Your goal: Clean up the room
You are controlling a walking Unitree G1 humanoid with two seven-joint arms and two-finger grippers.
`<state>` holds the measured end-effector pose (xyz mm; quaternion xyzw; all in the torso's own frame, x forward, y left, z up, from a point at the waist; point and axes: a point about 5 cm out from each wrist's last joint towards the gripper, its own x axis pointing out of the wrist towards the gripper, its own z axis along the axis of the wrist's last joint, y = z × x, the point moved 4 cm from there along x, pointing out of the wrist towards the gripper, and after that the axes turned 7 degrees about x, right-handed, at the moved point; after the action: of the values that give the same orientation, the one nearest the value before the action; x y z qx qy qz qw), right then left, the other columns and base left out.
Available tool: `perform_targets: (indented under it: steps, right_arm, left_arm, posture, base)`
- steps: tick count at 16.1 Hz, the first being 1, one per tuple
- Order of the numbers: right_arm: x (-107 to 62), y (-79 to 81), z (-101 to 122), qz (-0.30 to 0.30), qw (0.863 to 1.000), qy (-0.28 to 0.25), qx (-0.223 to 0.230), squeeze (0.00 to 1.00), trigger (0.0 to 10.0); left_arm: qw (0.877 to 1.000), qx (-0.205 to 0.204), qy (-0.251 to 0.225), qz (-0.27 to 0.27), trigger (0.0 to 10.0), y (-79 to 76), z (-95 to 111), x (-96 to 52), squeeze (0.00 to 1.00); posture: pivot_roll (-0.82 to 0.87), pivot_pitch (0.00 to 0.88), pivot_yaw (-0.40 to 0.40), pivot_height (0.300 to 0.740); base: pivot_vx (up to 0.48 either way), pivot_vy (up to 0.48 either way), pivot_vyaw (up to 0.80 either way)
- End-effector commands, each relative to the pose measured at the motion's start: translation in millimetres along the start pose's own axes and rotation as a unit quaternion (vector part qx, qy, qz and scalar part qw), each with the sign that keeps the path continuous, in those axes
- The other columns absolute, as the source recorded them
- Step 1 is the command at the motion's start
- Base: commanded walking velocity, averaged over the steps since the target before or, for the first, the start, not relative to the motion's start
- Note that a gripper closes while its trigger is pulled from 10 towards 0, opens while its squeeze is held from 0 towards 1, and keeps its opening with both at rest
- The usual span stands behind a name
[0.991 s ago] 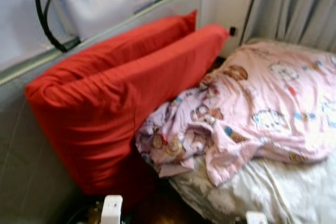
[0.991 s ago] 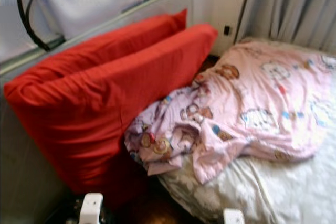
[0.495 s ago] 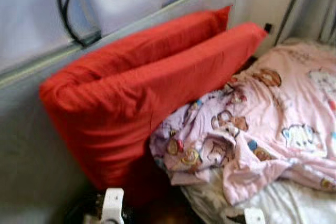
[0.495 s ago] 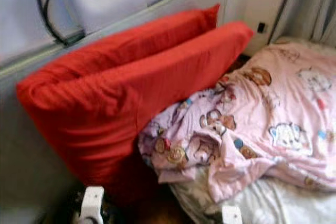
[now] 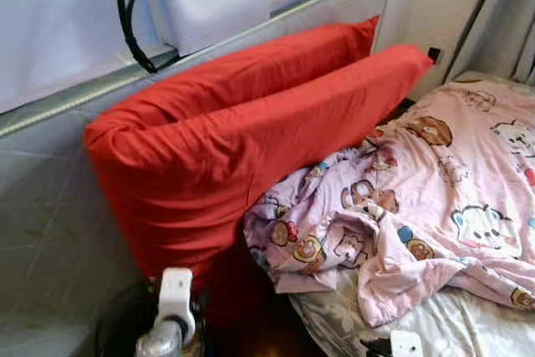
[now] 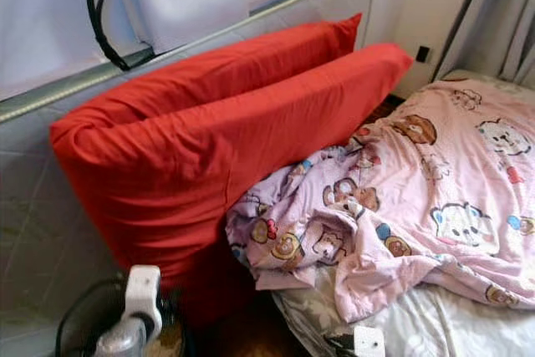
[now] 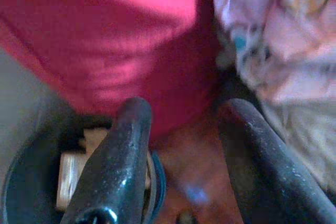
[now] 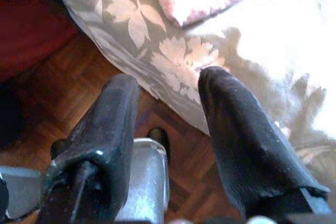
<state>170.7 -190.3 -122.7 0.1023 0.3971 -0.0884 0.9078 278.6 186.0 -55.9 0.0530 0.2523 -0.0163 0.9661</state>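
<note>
Pink cartoon-print blanket (image 5: 418, 206), soft cotton, lies crumpled in folds at the head end of the bed (image 5: 468, 332), spilling over its edge beside a long, folded red cushion (image 5: 242, 148) leaning on the grey padded headboard (image 5: 58, 206). Left gripper (image 7: 181, 124) & right gripper (image 8: 168, 93) both hang open, holding nothing, above wood parquet floor (image 8: 79, 87).

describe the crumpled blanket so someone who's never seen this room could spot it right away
Find the bed with its pale leaf-print sheet, beside the long red cushion that leans on the grey headboard. The blanket lies bunched on the sheet, its edge against the cushion. It is the only pink, cartoon-animal-printed fabric there.
</note>
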Motion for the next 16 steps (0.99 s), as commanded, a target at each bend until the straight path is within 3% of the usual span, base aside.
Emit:
perform_targets:
  steps: [1,3,6,9,10,11,16]
  right_arm:
    - [-0.9,0.3,2.8,0.004,1.0,-0.016,0.011,0.0,10.0]
    - [-1.7,0.1,5.6,0.009,0.999,-0.029,0.014,0.0,10.0]
    - [-2.3,1.1,6.9,0.019,0.999,-0.036,0.013,0.0,10.0]
    - [-3.3,0.0,7.1,0.02,0.999,-0.041,0.016,0.0,10.0]
    - [10.6,28.0,102.5,0.053,0.979,-0.196,-0.009,0.0,10.0]
    - [10.2,38.5,136.0,0.065,0.967,-0.245,-0.015,0.0,10.0]
    - [7.3,42.4,142.5,0.078,0.961,-0.266,-0.013,0.0,10.0]
  left_arm:
    - [0.998,-0.003,-0.053,0.014,10.0,9.1,22.8,2.9,0.0]
    - [0.994,-0.001,-0.108,0.011,10.0,5.6,42.0,0.8,0.0]
    - [0.99,0.004,-0.141,0.002,10.0,-4.6,46.9,-6.6,0.0]
    - [0.987,0.006,-0.159,0.008,10.0,-5.1,45.7,-18.2,0.0]
    - [0.987,0.006,-0.163,0.01,10.0,-4.0,44.8,-22.6,0.0]
    - [0.986,0.006,-0.168,0.015,10.0,-1.3,47.2,-24.4,0.0]
    - [0.982,0.004,-0.185,0.03,10.0,7.7,59.3,-28.3,0.0]
  posture:
    - [-0.06,0.0,0.035,0.74]
    - [-0.05,0.0,0.031,0.74]
    - [-0.05,0.0,0.024,0.74]
    - [-0.05,0.0,0.017,0.74]
    - [-0.05,0.0,0.014,0.74]
    - [-0.04,0.0,0.013,0.74]
    - [-0.04,0.0,0.021,0.74]
  base:
    - [0.0,0.0,0.0]
    - [0.0,0.0,0.0]
    - [0.0,0.0,0.0]
    - [0.0,0.0,0.0]
    - [0.0,0.0,0.0]
    - [0.0,0.0,0.0]
    - [0.0,0.0,0.0]
